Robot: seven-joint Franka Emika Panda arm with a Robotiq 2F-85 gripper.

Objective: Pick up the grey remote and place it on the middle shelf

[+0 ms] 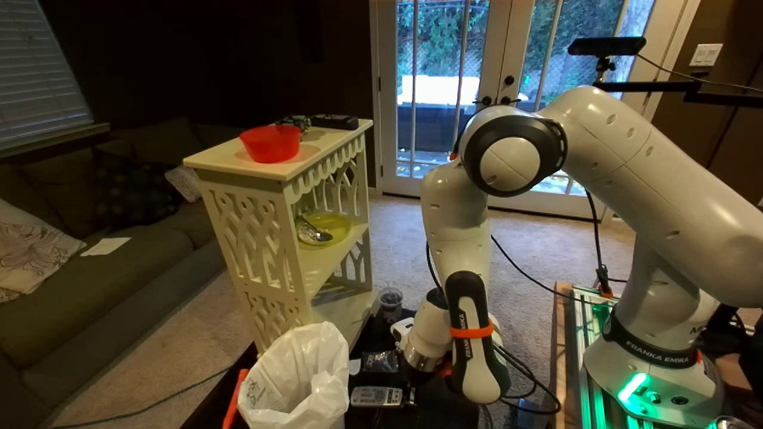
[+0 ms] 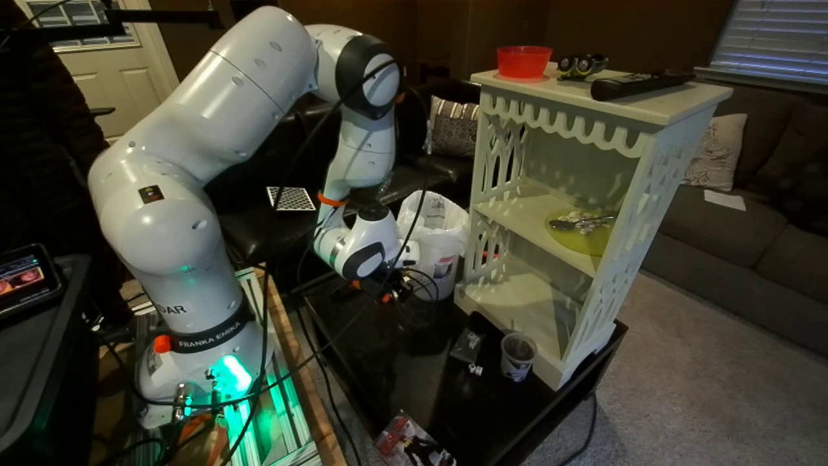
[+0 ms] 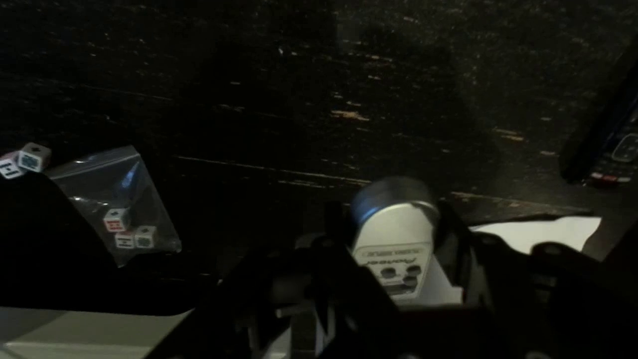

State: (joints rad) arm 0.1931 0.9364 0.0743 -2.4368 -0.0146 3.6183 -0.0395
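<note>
Out from the open front of the cream-white shelf unit (image 2: 629,241), over the dark table (image 2: 401,362), the gripper (image 3: 395,219) is drawn in to a narrow span around one end of the grey remote (image 3: 396,234). By the wrist view, a dark finger (image 3: 453,229) stands against each side of that end, with hardly a gap showing, so the remote appears to be held; black on black hides the exact line of contact. Whether the remote rests on the tabletop in front of the unit or is clear of it cannot be told.

Halfway up the unit, the middle shelf (image 2: 511,208) carries a yellow-green plate (image 2: 572,245) with a spoon (image 2: 565,225) and pale bits (image 2: 587,223) on it. On the unit's top board (image 2: 686,107) sit a red bowl (image 2: 524,63), a black remote (image 2: 637,85) and, between them, a black-and-yellow object (image 2: 581,66). Just before the unit's base stands a plastic cup (image 2: 517,355), with a dark pouch (image 2: 467,346) near it; by the unit's lattice side is a bin lined in white (image 1: 328,387). Out from the unit lie a clear bag (image 3: 129,179) of printed cubes (image 3: 145,237) and, on the other side of the gripper, a piece of white paper (image 3: 543,232).
</note>
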